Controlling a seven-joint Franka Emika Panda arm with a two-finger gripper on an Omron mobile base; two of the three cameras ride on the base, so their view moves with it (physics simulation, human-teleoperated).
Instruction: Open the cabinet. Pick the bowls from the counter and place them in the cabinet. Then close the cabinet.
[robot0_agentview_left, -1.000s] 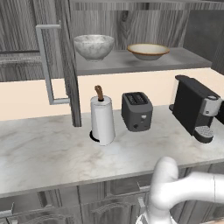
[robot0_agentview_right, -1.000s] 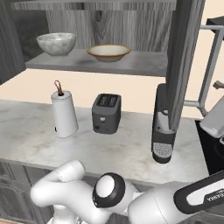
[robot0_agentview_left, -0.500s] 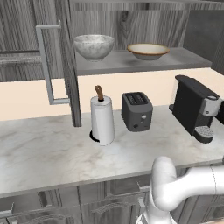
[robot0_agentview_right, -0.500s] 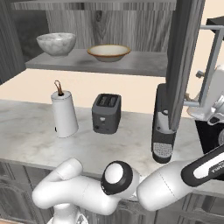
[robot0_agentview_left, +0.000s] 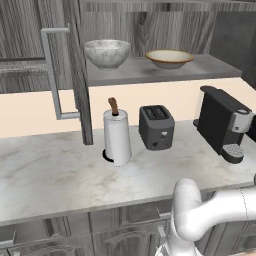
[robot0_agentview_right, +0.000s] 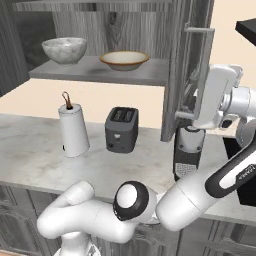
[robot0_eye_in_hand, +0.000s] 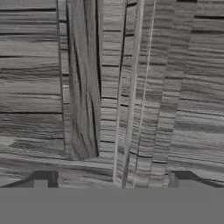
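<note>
While the gripper (robot0_eye_in_hand: 112, 186) gapes empty, both bowls (robot0_agentview_left: 107, 53) sit inside the dark wood-grain cabinet (robot0_agentview_left: 165, 71).

Speckled grey-white bowl (robot0_agentview_left: 107, 52); tan bowl (robot0_agentview_left: 169, 58) (brown rim); dark grey wood-grain cabinet (robot0_agentview_right: 186, 70); pale marble counter (robot0_agentview_left: 55, 170).

A home kitchen: a marble-look counter (robot0_agentview_left: 45, 175) carries a toaster (robot0_agentview_left: 157, 127), coffee machine (robot0_agentview_left: 222, 123) and paper-towel roll (robot0_agentview_left: 117, 136), under an open wood-grain wall cabinet (robot0_agentview_left: 150, 22) with bowls (robot0_agentview_left: 107, 53) shelved.
</note>
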